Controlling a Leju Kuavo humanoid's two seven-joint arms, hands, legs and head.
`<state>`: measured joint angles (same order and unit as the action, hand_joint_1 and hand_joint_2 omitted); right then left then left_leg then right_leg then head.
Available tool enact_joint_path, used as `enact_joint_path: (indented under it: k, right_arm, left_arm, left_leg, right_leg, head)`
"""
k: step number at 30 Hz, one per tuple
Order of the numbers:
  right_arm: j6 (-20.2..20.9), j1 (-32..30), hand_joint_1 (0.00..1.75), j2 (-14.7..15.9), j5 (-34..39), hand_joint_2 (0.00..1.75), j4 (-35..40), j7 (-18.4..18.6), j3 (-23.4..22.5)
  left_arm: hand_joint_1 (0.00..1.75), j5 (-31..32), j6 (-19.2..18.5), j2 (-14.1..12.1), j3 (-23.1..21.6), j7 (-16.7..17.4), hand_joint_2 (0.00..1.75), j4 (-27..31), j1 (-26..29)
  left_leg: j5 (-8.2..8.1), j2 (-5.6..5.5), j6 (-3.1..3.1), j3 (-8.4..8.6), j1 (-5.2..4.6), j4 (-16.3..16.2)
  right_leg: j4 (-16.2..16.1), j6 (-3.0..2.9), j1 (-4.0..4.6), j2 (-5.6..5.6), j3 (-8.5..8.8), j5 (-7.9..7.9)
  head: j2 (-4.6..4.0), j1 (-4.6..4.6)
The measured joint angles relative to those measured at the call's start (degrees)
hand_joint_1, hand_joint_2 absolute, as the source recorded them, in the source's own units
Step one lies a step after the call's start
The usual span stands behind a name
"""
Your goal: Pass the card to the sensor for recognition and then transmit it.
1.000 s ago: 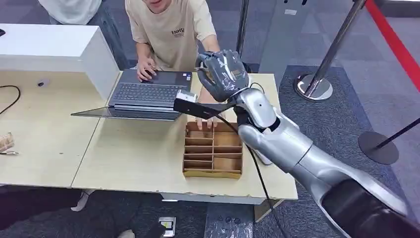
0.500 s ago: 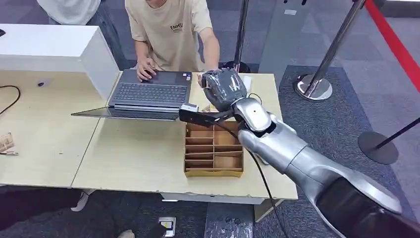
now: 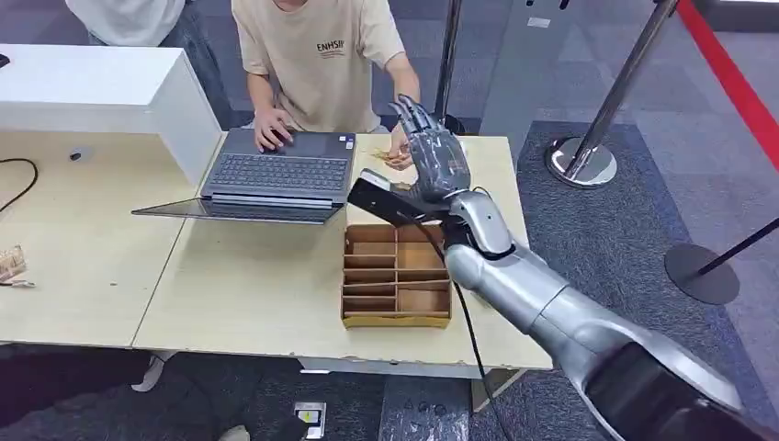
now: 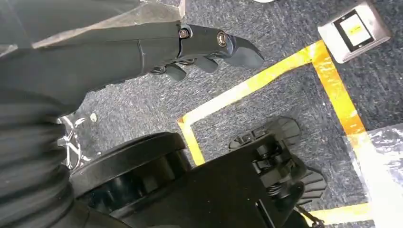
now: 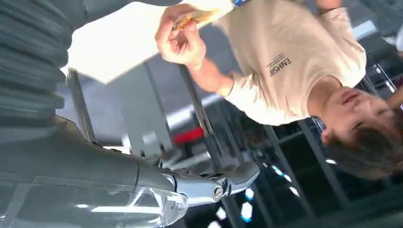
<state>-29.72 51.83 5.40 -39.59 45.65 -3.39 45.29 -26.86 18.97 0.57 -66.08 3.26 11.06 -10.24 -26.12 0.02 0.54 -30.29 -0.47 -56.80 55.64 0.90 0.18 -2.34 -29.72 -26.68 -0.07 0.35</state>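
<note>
I see a pale wooden bench (image 3: 248, 303) on dark carpet, carrying an open laptop (image 3: 276, 175) and a divided wooden tray (image 3: 395, 276); chrome stanchions stand behind. The card (image 5: 195, 18) sits pinched in a person's hand (image 5: 178, 40) at the bench's far edge. My right robot hand (image 3: 432, 156) is now spread wide and empty (earlier curled); the left robot hand (image 4: 209, 47) hangs over the floor, fingers open.

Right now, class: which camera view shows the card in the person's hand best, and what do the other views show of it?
The right wrist view: the card sits close, pinched in the person's hand. The head view shows it small and partly hidden behind the right hand. The left wrist view faces the floor.
</note>
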Motion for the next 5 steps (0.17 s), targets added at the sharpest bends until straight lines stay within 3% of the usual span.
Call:
enact_joint_path:
  k: [5]
  right_arm:
    - [-3.09, -7.67, 0.0, 1.45, 6.59, 1.75, 7.2, -1.27, -5.06]
  left_arm:
    - [0.0, -1.14, 1.07, -0.02, 0.0, -0.63, 1.75, 0.0, 0.85]
  left_leg:
    - [-0.01, -0.01, 0.01, 0.02, 0.0, -0.01]
  right_leg:
    - [-0.05, 0.0, 0.0, 0.0, 0.02, 0.0]
  head:
    - [0.0, 0.02]
